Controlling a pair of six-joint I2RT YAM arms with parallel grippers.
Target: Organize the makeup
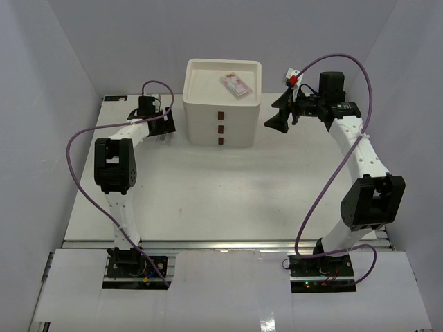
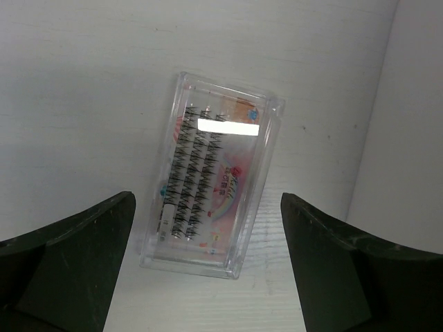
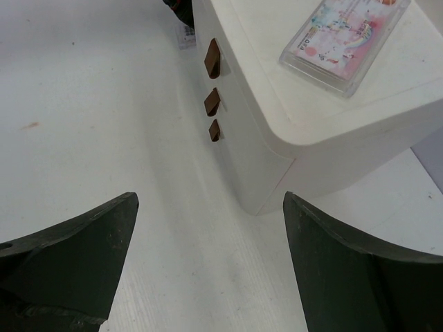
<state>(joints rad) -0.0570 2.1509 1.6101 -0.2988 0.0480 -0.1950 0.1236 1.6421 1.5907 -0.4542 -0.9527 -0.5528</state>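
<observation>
Looking down on a white worktop (image 1: 228, 200) with two arms bolted at the near edge. Standing at the back centre, a white box (image 1: 221, 114) with three red-brown handles (image 1: 221, 128) stacked down its front. Lying flat on the box's recessed top, turned a little askew, one clear packet (image 1: 235, 84) with pink contents.

Reaching to the back left, the left arm (image 1: 114, 166), bent at the elbow, wrist just beside the box's left side. Left jaws released, spread wide, grasping nothing. Lying flat on the worktop between those two dark fingers (image 2: 69, 263) and touching neither, a second clear packet (image 2: 211, 176): rows of black lashes on a pink printed card, with a white strip near the far end. Rising to the right of that packet, a pale upright surface (image 2: 408, 138).

Raised at the back right, the right arm (image 1: 360, 159), wrist turned toward the box's right side and held off the worktop. Right jaws likewise released, wide apart, grasping nothing.

Seen from the right wrist: the box's near corner between the dark fingers (image 3: 69, 270), the three handles running away along its front, the first packet on top at upper right, and a sliver of the second packet on the worktop beyond the box.
</observation>
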